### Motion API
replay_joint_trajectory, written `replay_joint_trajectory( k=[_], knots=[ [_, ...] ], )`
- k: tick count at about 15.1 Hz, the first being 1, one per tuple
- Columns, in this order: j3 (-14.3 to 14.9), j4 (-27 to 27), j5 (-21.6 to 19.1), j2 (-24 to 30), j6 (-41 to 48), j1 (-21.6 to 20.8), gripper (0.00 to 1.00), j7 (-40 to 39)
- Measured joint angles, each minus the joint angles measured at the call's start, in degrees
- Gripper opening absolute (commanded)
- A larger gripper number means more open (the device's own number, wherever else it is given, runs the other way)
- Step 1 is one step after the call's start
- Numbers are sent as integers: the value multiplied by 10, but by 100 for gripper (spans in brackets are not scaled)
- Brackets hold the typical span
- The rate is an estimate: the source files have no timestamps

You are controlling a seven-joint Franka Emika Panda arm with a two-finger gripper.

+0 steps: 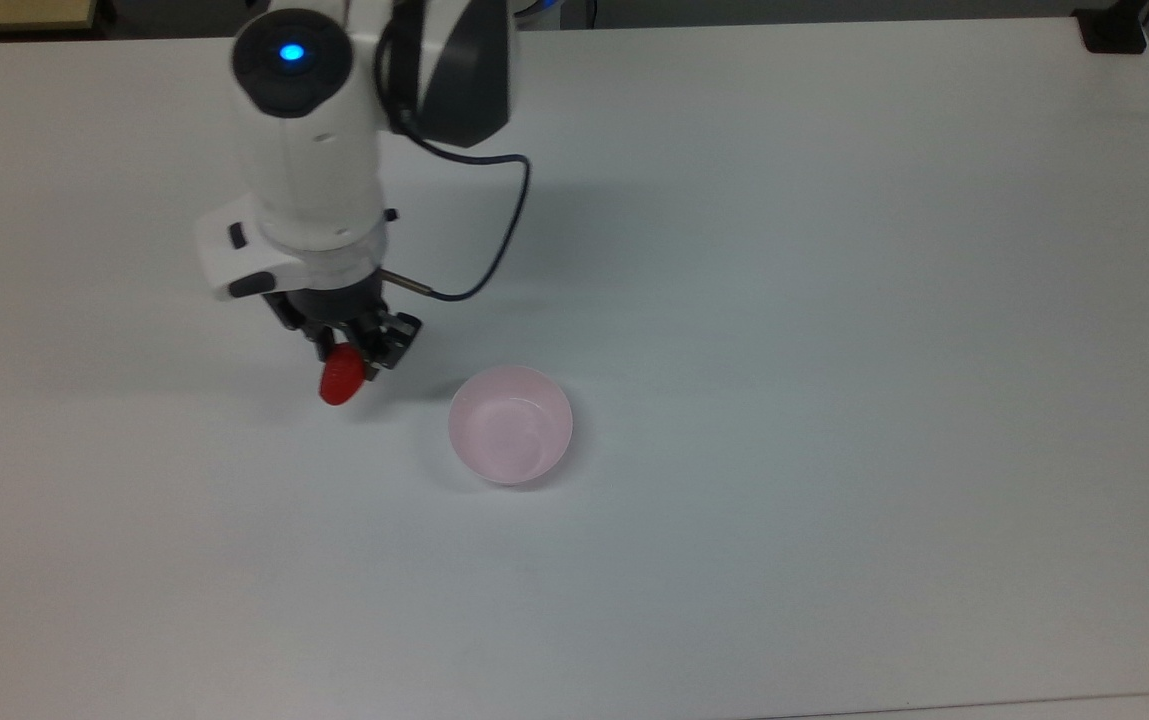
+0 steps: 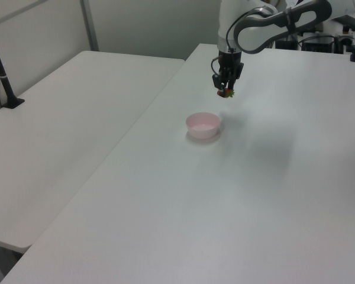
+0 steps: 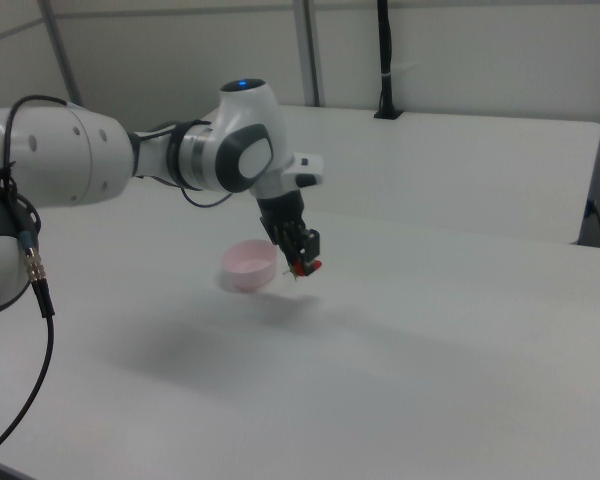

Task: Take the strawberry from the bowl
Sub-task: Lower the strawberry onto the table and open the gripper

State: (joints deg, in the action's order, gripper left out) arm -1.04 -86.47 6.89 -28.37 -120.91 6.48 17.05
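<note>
My gripper [image 1: 346, 362] is shut on the red strawberry [image 1: 340, 381], which hangs below the fingers above the bare table, to the top view's left of the bowl. The pale pink bowl [image 1: 510, 424] stands empty on the white table. In the left view the strawberry [image 2: 225, 93] hangs in the gripper [image 2: 226, 90] well above and behind the bowl [image 2: 203, 125]. From the right view the strawberry [image 3: 305, 267] is held in the gripper [image 3: 301, 262] just to the right view's right of the bowl [image 3: 249, 265], in the air.
The white table [image 1: 834, 300] spreads wide on all sides of the bowl. A dark cable [image 1: 479, 270] loops from the wrist. A second white table [image 2: 59, 130] lies at the left view's left, with a black post [image 2: 0, 68] on it.
</note>
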Motion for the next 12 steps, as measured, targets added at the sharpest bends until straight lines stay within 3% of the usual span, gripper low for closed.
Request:
replay_joint_trajectory(
  k=[3,7,10,11,12],
  knots=[
    [0,-13,1,-11,-22,22,40,-54],
    [1,-25,23,-30,-62,43,44,-64],
    [1,-25,31,-34,-64,50,62,-66],
    [1,-25,31,-35,-64,50,81,-67],
    [1,-25,32,-36,-64,50,92,-67]
  ],
)
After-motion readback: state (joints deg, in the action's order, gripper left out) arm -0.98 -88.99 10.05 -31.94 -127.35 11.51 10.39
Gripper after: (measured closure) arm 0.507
